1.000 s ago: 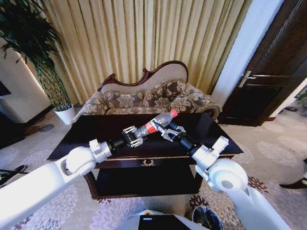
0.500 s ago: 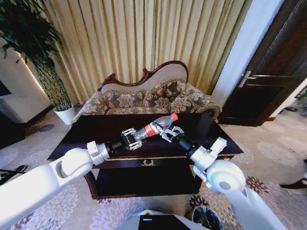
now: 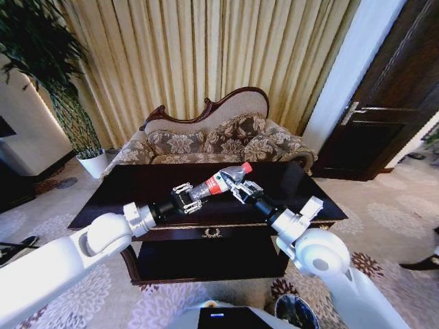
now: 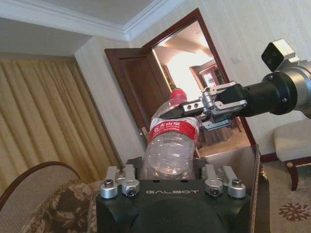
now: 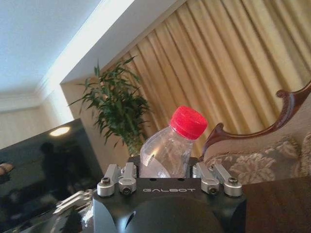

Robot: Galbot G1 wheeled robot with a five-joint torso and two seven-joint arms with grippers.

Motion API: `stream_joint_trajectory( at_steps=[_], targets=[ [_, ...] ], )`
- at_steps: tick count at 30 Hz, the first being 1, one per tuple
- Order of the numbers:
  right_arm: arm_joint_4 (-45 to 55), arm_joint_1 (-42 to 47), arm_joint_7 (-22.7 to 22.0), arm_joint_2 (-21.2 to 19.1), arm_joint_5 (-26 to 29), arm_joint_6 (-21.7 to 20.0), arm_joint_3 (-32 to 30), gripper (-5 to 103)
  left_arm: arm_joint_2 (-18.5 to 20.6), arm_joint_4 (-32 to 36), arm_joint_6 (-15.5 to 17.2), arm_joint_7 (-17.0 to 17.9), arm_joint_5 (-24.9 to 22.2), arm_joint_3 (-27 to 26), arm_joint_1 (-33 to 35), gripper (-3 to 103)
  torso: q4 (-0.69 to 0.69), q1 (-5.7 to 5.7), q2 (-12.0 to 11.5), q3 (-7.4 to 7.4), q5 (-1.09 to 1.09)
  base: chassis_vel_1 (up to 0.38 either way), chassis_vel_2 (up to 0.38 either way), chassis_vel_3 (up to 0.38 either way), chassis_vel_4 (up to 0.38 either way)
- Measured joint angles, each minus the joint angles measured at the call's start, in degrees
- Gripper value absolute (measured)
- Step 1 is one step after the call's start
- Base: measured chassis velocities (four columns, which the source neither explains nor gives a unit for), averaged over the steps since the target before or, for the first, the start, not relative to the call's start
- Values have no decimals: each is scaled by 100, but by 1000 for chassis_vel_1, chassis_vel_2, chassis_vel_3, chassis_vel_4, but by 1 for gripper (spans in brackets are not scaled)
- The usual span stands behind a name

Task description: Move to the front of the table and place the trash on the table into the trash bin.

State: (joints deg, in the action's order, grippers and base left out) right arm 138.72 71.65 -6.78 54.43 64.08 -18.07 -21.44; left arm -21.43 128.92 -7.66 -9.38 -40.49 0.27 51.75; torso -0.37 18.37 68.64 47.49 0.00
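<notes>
**Bottle held at its base above the table**

Nearest the robot, the bin [image 3: 296,312] sits on the floor by its right side, on the near side of the table [image 3: 137,185] and well apart from the bottle.

Over the table's middle, both grippers meet on the bottle [image 3: 221,181], which is lifted clear of the tabletop. Its long axis runs slantwise: base low and toward the left arm, red cap high and toward the right arm. The left gripper [image 3: 185,198] has its jaws closed round the base end; in the left wrist view the clear base [image 4: 170,158] sits squarely between its fingers, with the label above. The right gripper [image 3: 241,186] is closing its jaws on the upper part, just below the cap; in the right wrist view the neck and cap [image 5: 187,122] rise straight out from between its fingers. So each arm is at one end, and the bottle lies in line with the left gripper, while the right one reaches across it from the side.

My judgement is that this is a handover. The right arm is on the bin's side, so the coming move turns on the left jaws opening while the right ones hold.

Beyond the table stands a sofa [image 3: 219,140], with curtains [image 3: 206,55] behind it.
</notes>
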Motion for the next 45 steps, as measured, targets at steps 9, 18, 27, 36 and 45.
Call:
stream_joint_trajectory(
  at_steps=[9,18,27,36,45],
  targets=[
    [-19,28,-28,38,-34,-2,-24,31,-19,114,191,104,14,-667,760,81,-1,0,0,0,0,0,0,0,0],
    [-113,-23,-19,131,-64,105,-176,31,-164,332,187,443,-99,-1891,1826,100,0,0,0,0,0,0,0,0,0],
    [-575,-60,-11,332,-793,407,-440,31,-942,360,391,1424,-107,-2738,2271,100,0,0,0,0,0,0,0,0,0],
    [-1469,-204,-7,575,-2293,559,-630,31,-1666,498,1985,3529,-221,-3492,2636,100,-1,1,-1,0,0,0,0,0,0],
    [-2006,-406,-3,506,-2856,558,-1002,31,-2346,338,2660,3974,-371,-5135,3397,100,0,0,-1,0,0,0,0,0,0]
  ],
)
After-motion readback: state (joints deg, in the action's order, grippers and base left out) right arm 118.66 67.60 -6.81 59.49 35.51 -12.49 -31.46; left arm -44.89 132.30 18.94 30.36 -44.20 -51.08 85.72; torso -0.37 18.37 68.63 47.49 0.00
